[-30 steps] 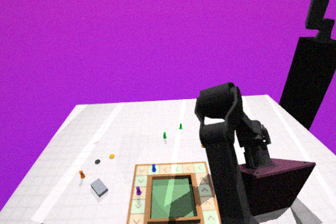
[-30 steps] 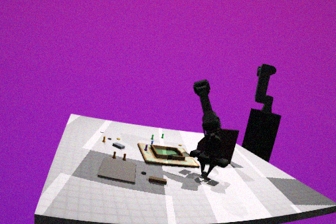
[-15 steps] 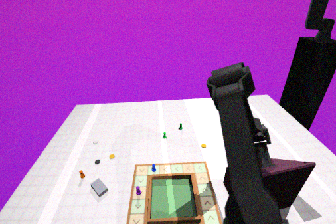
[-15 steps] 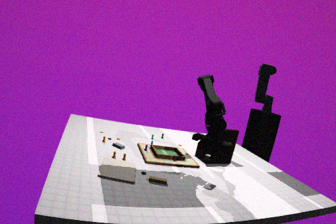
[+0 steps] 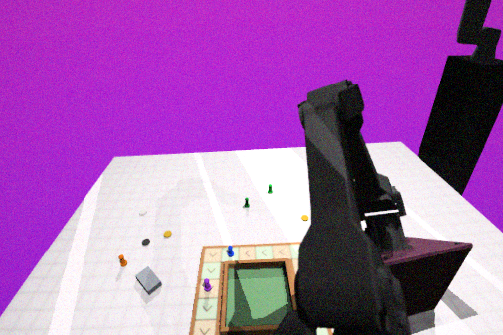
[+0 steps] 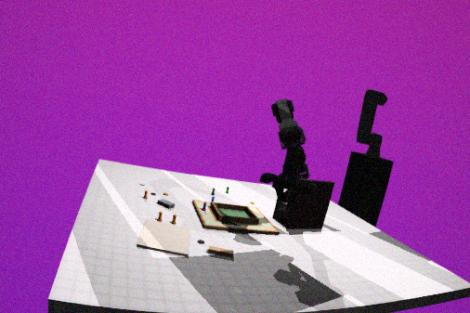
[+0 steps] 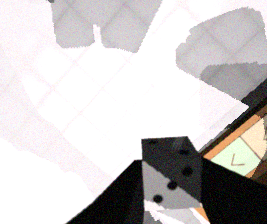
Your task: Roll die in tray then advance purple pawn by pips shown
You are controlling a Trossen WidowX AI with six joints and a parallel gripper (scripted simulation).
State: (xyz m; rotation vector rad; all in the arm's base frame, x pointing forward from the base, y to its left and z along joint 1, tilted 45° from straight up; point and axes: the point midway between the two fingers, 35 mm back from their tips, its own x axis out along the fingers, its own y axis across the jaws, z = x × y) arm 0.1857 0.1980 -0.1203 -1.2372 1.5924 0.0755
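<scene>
In the wrist view my gripper (image 7: 167, 166) is shut on the die (image 7: 166, 167), a dark-shaded cube with black pips; one face shows three in a diagonal. The fingers are hidden behind the arm in the top view and hard to make out in the exterior view. The purple pawn (image 5: 207, 285) (image 6: 204, 206) stands upright on the left column of the board (image 5: 211, 270) (image 7: 234, 160). The green-floored tray (image 5: 223, 299) (image 6: 241, 220) with brown walls sits in the board's middle. The board's corner shows right of the die in the wrist view.
A blue pawn (image 5: 230, 251) (image 6: 213, 200) stands on the board's back row. Green pawns (image 5: 247, 203) (image 5: 270, 189) stand behind. Orange pawns (image 5: 123, 260) (image 6: 160, 216), a grey block (image 5: 148, 280) (image 6: 165, 203) and discs lie left. A dark box (image 5: 427, 279) (image 6: 306, 205) is by the arm.
</scene>
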